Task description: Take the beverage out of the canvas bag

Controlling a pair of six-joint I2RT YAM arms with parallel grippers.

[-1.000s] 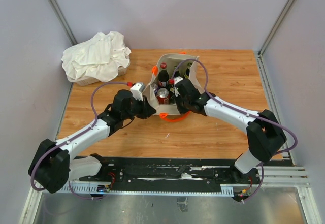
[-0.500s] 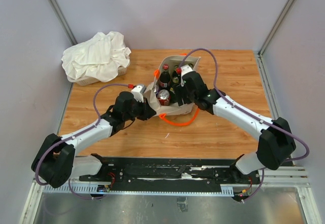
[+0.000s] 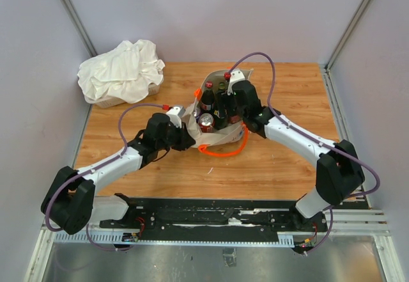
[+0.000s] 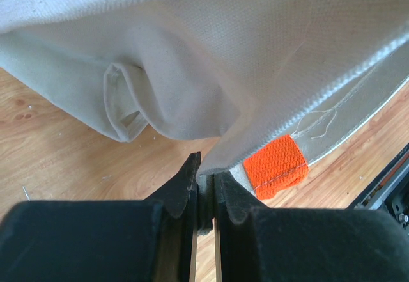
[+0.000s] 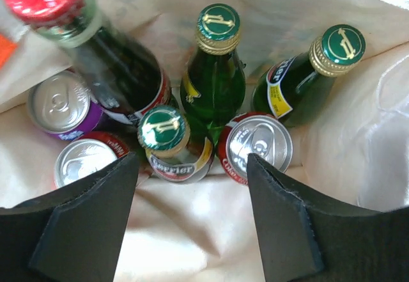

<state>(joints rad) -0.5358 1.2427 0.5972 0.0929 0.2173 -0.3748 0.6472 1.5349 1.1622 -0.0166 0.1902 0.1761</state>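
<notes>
Since a second ago our right gripper [image 5: 192, 167] has swung from the canvas bag's [image 3: 216, 136] near rim to above its mouth, at frame centre. Its jaws gape wide and empty. Directly beneath stands the nearest Perrier bottle [image 5: 164, 128], upright, cap toward us. Our left gripper [image 4: 206, 189] pinches the bag's rim.

Pinching a fold of the beige canvas bag [image 4: 192, 58] in the left pincer [image 4: 206, 180], jaws nearly touching, just beside the orange handle end [image 4: 276, 167] stitched at the hem, over the wooden table [image 4: 70, 167].
</notes>
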